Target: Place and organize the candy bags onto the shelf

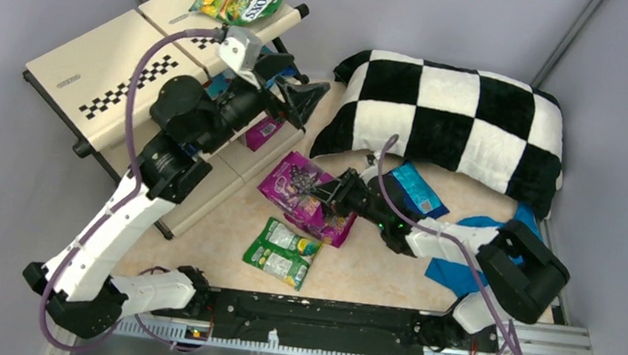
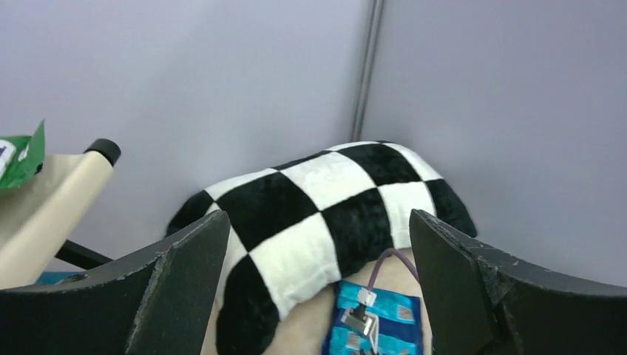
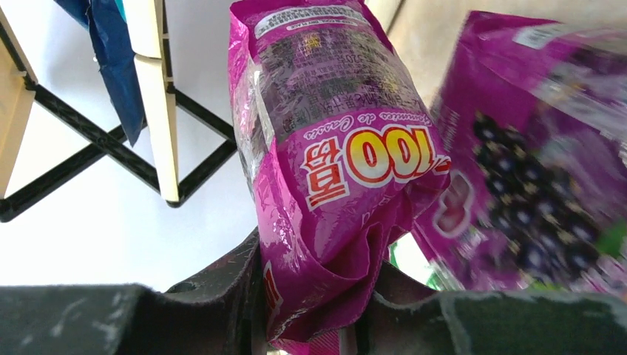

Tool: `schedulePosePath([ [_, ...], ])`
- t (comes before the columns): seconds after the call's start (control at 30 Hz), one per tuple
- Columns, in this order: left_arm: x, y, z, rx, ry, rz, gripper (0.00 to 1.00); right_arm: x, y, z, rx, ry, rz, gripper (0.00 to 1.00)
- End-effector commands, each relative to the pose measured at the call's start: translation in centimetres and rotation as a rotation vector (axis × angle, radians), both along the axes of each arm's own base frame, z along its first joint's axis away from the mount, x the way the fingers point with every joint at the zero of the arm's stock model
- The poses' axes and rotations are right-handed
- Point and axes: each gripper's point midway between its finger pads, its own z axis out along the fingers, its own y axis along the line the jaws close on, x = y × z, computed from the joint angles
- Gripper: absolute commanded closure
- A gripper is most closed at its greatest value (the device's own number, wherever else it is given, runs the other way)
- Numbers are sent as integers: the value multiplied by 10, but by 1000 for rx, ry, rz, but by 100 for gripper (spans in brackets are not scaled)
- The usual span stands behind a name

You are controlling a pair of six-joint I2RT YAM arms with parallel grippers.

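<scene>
1. Top view: the left gripper (image 1: 297, 86) has its black fingers spread wide and holds nothing. It hangs just in front of the cream three-tier slanted shelf (image 1: 108, 74) with checkered strips. The glossy green-yellow FOX'S candy bag (image 1: 239, 1) lies on the top tier, behind and left of that gripper.
2. The right gripper (image 1: 326, 198) is clamped on a glossy magenta grape candy bag (image 1: 294, 177) above the table. A second magenta bag (image 1: 336, 226) touches it. A green-white candy bag (image 1: 282, 252) lies just nearer the bases, and a blue candy bag (image 1: 416, 192) lies to the gripper's right.
3. Left wrist view: both fingers stand far apart with nothing between them. Beyond them is the plush black-and-white checkered pillow (image 2: 318, 214), with the blue bag below it.
4. Right wrist view: the jaws pinch the magenta bag's lower edge — it stands up ahead of them, with the shelf's black frame to the left.
</scene>
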Motion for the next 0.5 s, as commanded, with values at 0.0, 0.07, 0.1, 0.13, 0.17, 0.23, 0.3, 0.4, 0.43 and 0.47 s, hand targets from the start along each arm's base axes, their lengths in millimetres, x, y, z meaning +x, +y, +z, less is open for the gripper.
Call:
schedulePosePath([
  [0.0, 28, -5, -2, 93, -163, 84, 2, 3, 52, 83, 257, -119, 89, 78],
  [0.07, 34, 2, -12, 123, -185, 135, 2, 4, 74, 87, 296, -102, 118, 79],
  [0.1, 34, 6, -17, 133, -198, 154, 2, 4, 86, 88, 313, -95, 133, 79],
  [0.13, 34, 12, -20, 136, -208, 180, 2, 4, 98, 89, 332, -94, 147, 79],
  [0.17, 33, 19, -23, 138, -221, 212, 1, 5, 112, 96, 359, -98, 164, 79],
  [0.23, 29, 29, -26, 149, -246, 244, 1, 4, 139, 89, 375, -87, 188, 79],
  [0.3, 24, 39, -27, 159, -270, 278, 1, 4, 163, 89, 388, -87, 199, 79],
  [0.4, 18, 52, -30, 154, -297, 318, 1, 9, 194, 79, 384, -92, 197, 79],
  [0.43, 16, 54, -35, 152, -302, 324, 1, 14, 202, 73, 378, -89, 188, 79],
  [0.47, 14, 55, -38, 151, -310, 323, 1, 17, 208, 72, 383, -89, 182, 79],
])
